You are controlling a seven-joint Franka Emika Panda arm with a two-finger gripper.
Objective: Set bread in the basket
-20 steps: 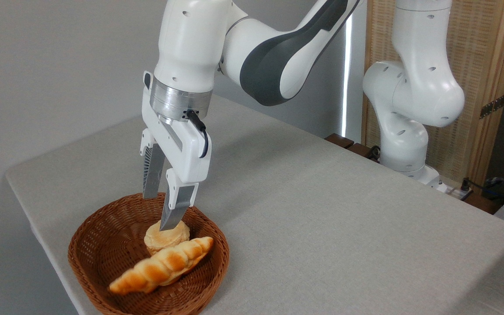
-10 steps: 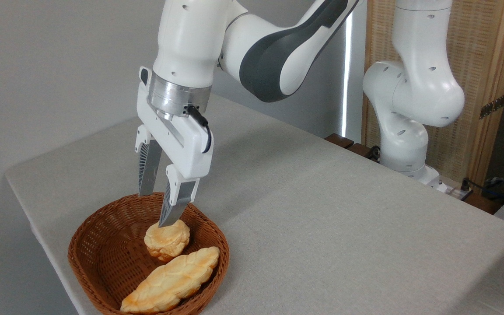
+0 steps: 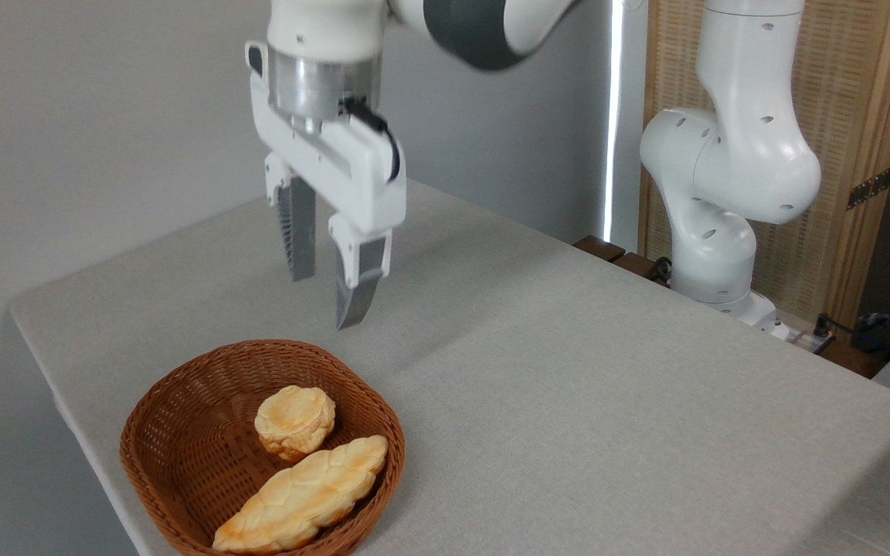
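Above the desk (image 3: 568,401) my end effector (image 3: 329,301) hangs with nothing in it, its two fingers (image 3: 358,282) pointing down and parted by a clear gap. It sits up and behind the basket (image 3: 174,448), well apart from the rim, over bare grey cloth. Its shadow falls as a faint band across the cloth to the right of the fingers.

Down in the near left corner of the desk, the basket rests close to the edge. Inside it lies the bread (image 3: 302,498), flat on its side with its long axis running from the lower left up to the right. One pointed end reaches toward the near wall of the basket and the other toward the right-hand rim. Its crust looks pale golden with darker orange at the lower tip.

Just behind the bread sits a small round bun (image 3: 295,422), also in the basket, touching or nearly touching the loaf's upper edge; I cannot tell which.

My arm base (image 3: 723,193) stands at the far right edge of the desk, in front of a woven wooden screen (image 3: 847,116).
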